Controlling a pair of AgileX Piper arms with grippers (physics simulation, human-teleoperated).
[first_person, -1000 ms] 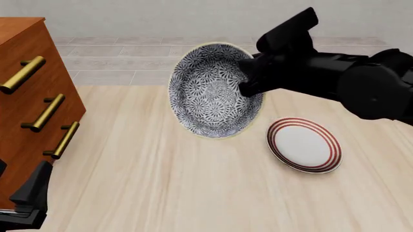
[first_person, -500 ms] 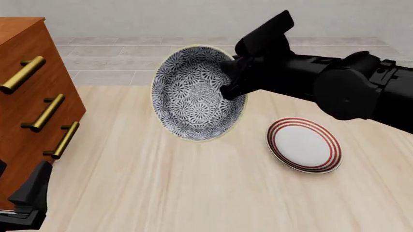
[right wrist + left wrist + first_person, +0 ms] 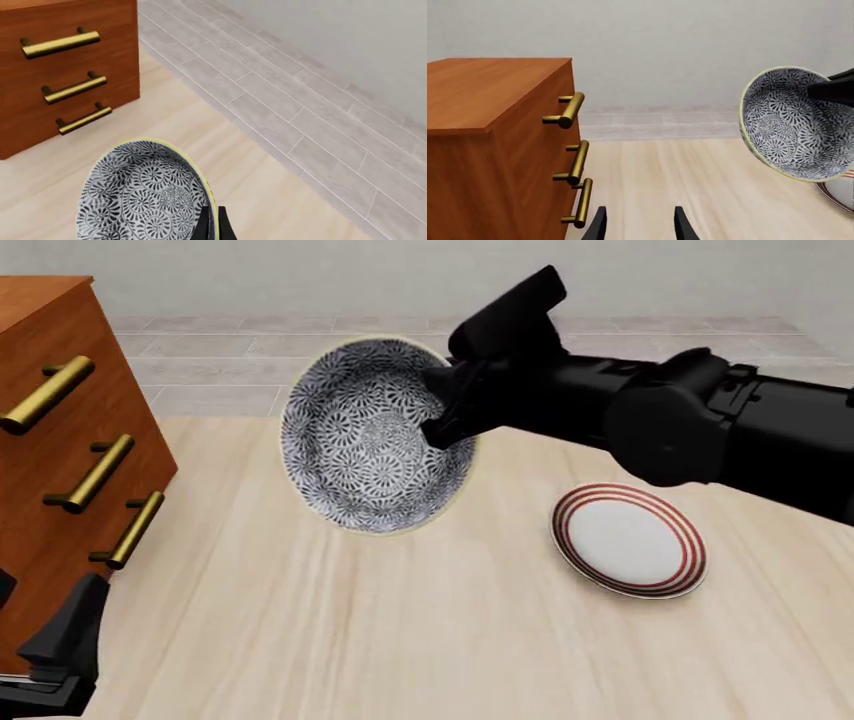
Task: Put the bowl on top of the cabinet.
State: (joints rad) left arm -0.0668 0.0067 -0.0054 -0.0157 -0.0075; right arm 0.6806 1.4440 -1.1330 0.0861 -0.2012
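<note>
The black-and-white floral bowl (image 3: 367, 440) hangs tilted on its side above the table, its opening facing left toward the cabinet (image 3: 60, 450). My right gripper (image 3: 443, 412) is shut on the bowl's right rim; in the right wrist view the bowl (image 3: 143, 195) fills the lower part with the fingertips (image 3: 202, 227) pinching its yellow-green rim. The reddish-brown cabinet (image 3: 487, 145) with brass handles stands at the left. My left gripper (image 3: 639, 227) is open and empty, low by the cabinet's front corner (image 3: 60, 645). The left wrist view also shows the bowl (image 3: 794, 125).
A flat white plate with red rings (image 3: 627, 538) lies on the wooden table (image 3: 400, 640) right of the bowl. Grey tiled floor (image 3: 240, 360) and a pale wall lie beyond the table's far edge.
My right arm has carried the bowl leftward toward the cabinet and slightly downward. The left gripper and the plate have not moved.
</note>
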